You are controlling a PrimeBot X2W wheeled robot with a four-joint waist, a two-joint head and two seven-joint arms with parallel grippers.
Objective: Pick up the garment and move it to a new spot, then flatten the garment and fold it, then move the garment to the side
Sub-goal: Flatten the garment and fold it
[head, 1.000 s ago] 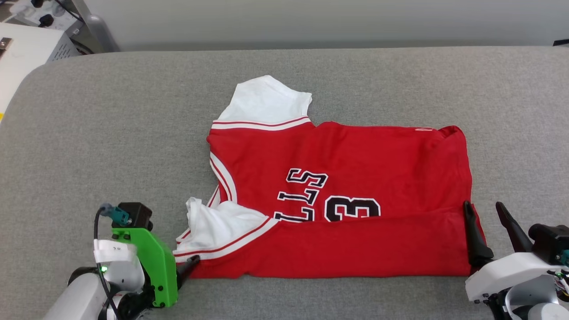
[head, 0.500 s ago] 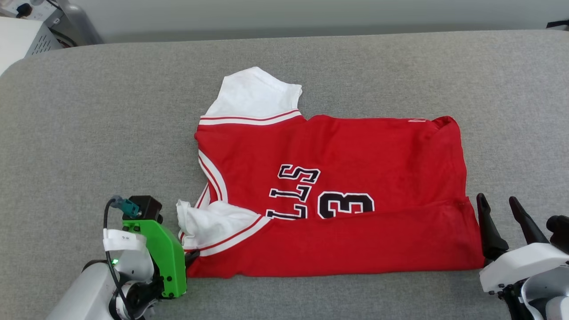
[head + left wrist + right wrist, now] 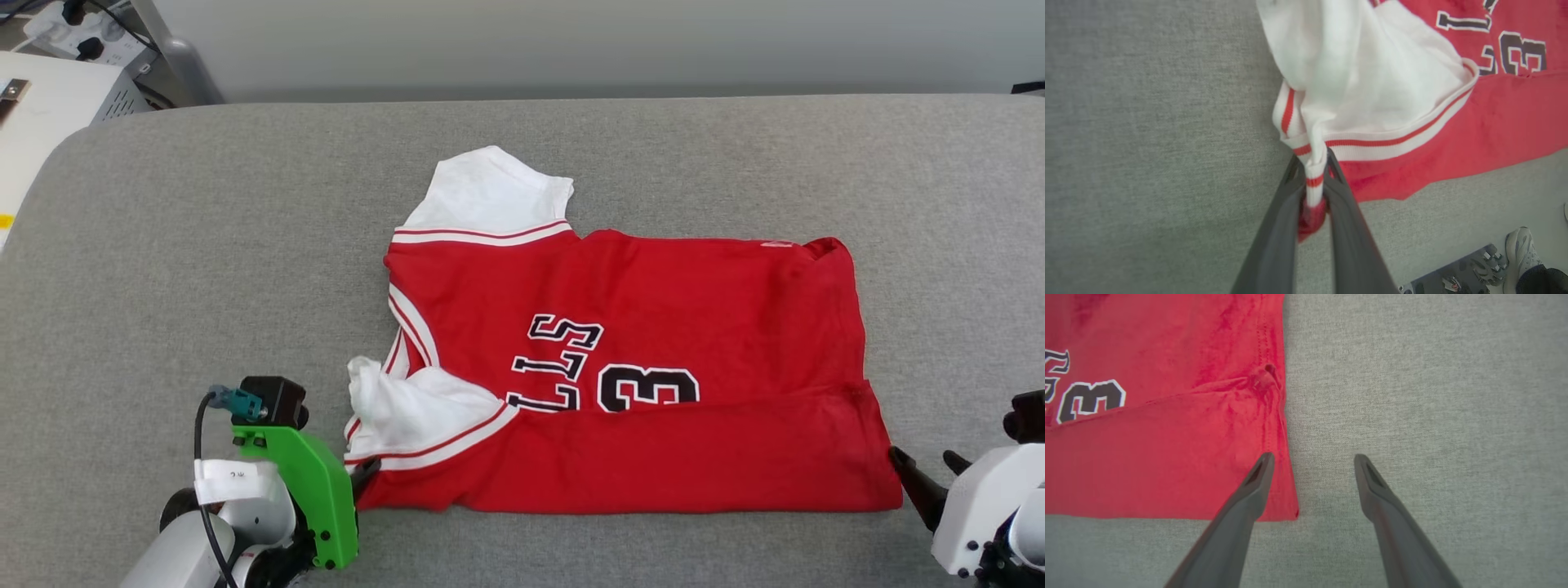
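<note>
Entry: one red jersey garment [image 3: 653, 327], part-folded, lying flat at the centre of a grey tabletop [image 3: 204, 245], with two tools at its near corners.

Left tool [image 3: 1312, 165]: two dark tapered fingers [image 3: 1274, 245] drawn together, clamped on a bunched corner of striped rib trim and red cloth by the near sleeve [image 3: 408, 404]. Right tool [image 3: 1313, 457]: two fingers spread wide, holding nothing. One tip is over the garment's near hem corner, the other over bare tabletop; contact cannot be told. Garment: soft knit, roughly rectangular, near edge folded up across the black white-edged "23" and lettering. Sleeves: two, white, with red-and-white striped bands; far sleeve [image 3: 490, 192] flat, near sleeve crumpled. Tabletop: one, coarse woven grey, rounded corners.
</note>
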